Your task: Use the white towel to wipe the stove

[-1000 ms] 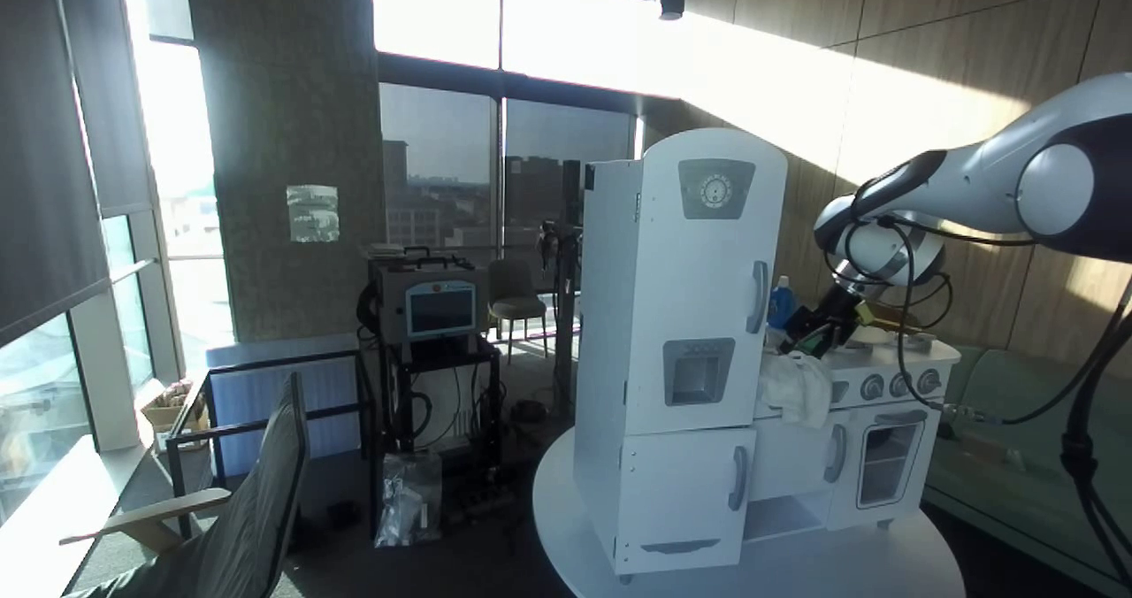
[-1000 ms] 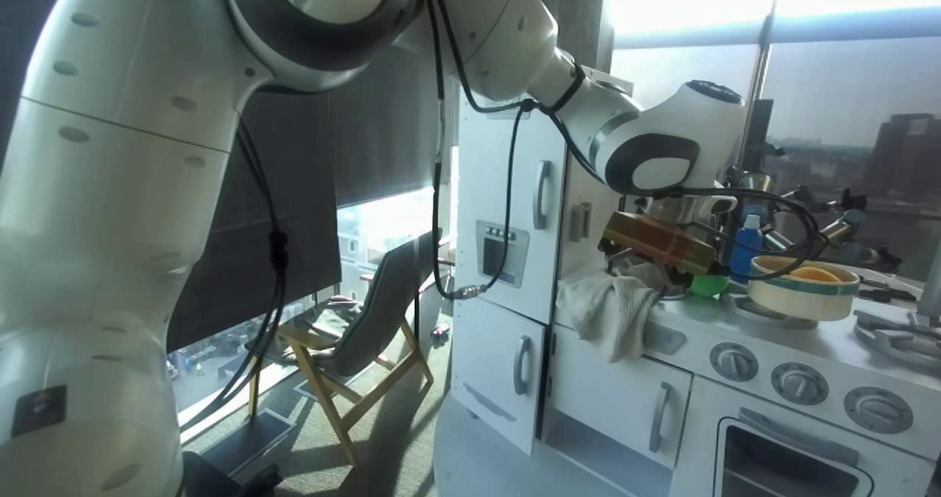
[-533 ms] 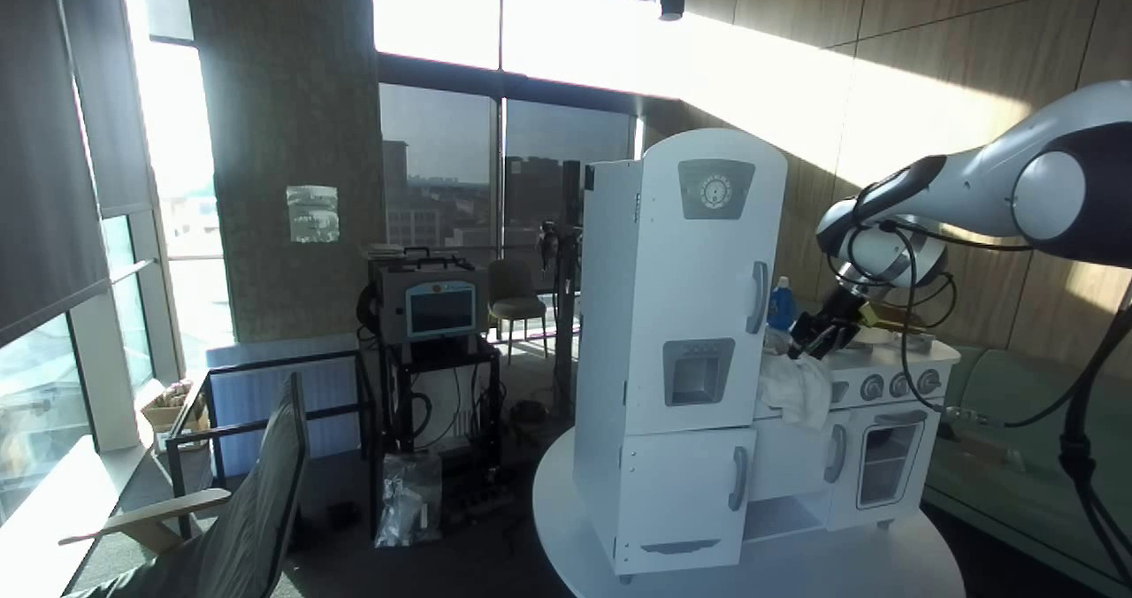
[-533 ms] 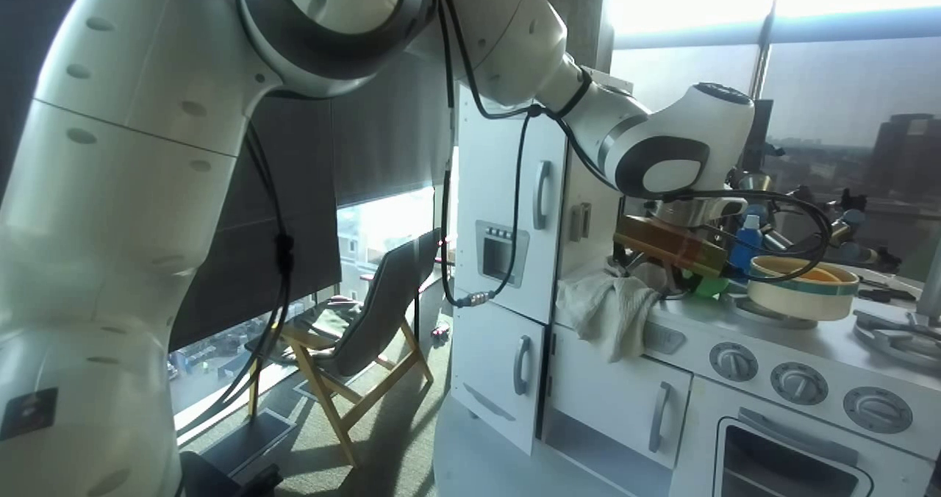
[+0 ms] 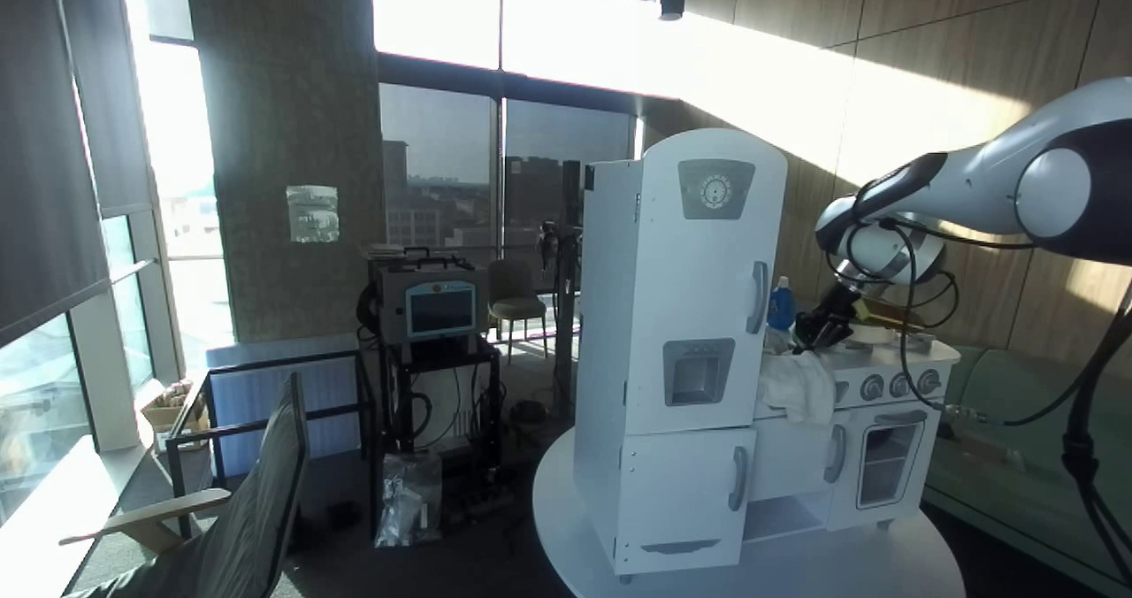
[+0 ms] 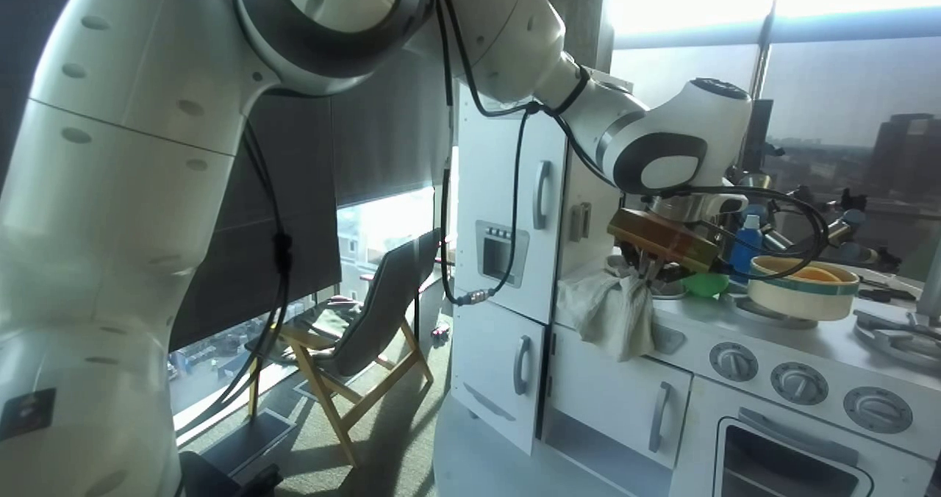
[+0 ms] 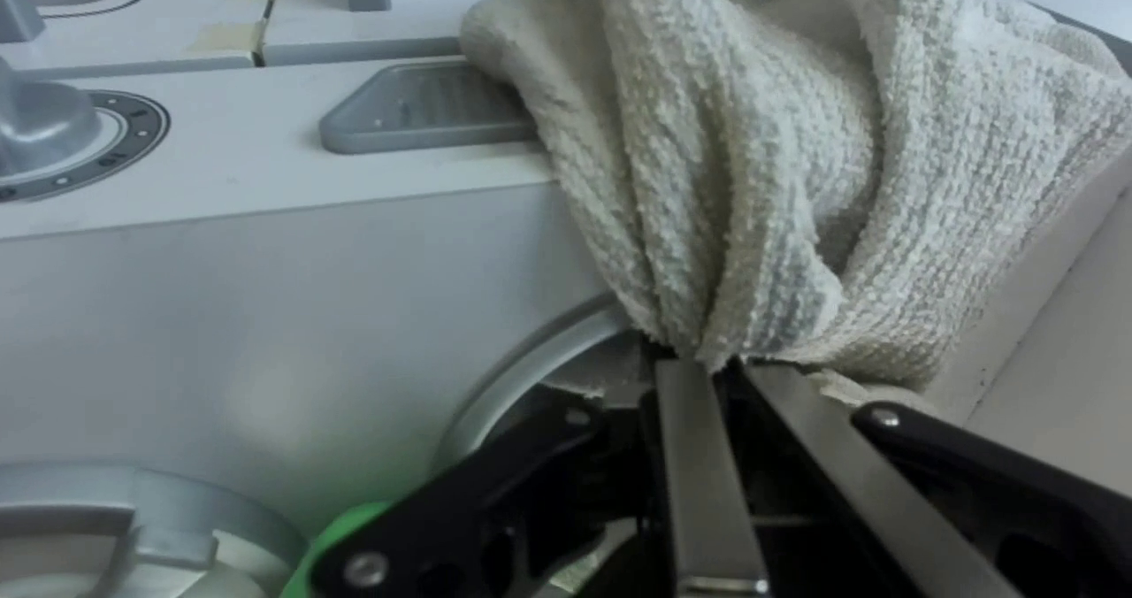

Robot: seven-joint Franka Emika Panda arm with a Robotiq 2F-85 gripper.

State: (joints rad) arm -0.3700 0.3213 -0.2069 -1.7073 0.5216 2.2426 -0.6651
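White towel [image 7: 769,147]: rough, matt cloth.

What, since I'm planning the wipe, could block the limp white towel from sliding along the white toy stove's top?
Likely a rounded green object, then a round cream pot with a teal band, both further along the stove top from the towel.

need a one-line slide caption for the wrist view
The claw pinches a gathered fold of the white towel, which drapes over the front edge of the stove.
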